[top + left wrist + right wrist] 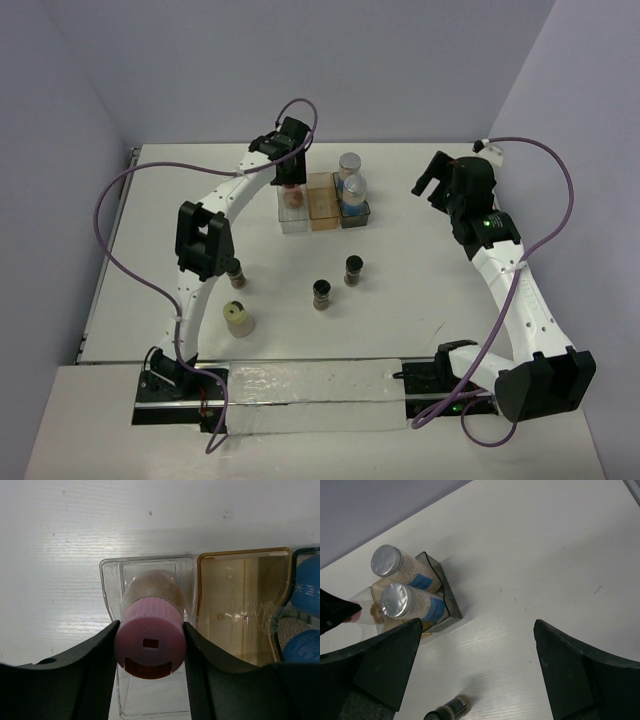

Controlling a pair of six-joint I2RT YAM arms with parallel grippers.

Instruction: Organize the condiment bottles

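The left gripper (289, 170) is clamped on the pink-capped brown bottle (150, 637), whose body sits inside the clear plastic tray compartment (111, 580). 2 clear blue-labelled bottles (402, 600) with silver caps stand in the grey compartment (449, 597). The amber compartment (240, 605) holds nothing. 3 dark black-capped jars (321, 293) and 1 cream-capped bottle (237, 318) stand loose on the white table (420, 300). The right gripper (477, 645) hovers with its jaws wide, holding nothing. I'd call it under half done.

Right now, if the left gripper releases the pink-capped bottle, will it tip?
Probably not far: the pink-capped bottle is inside the clear compartment, whose walls flank it. Its round, ribbed cap might twist between the left gripper's fingers.
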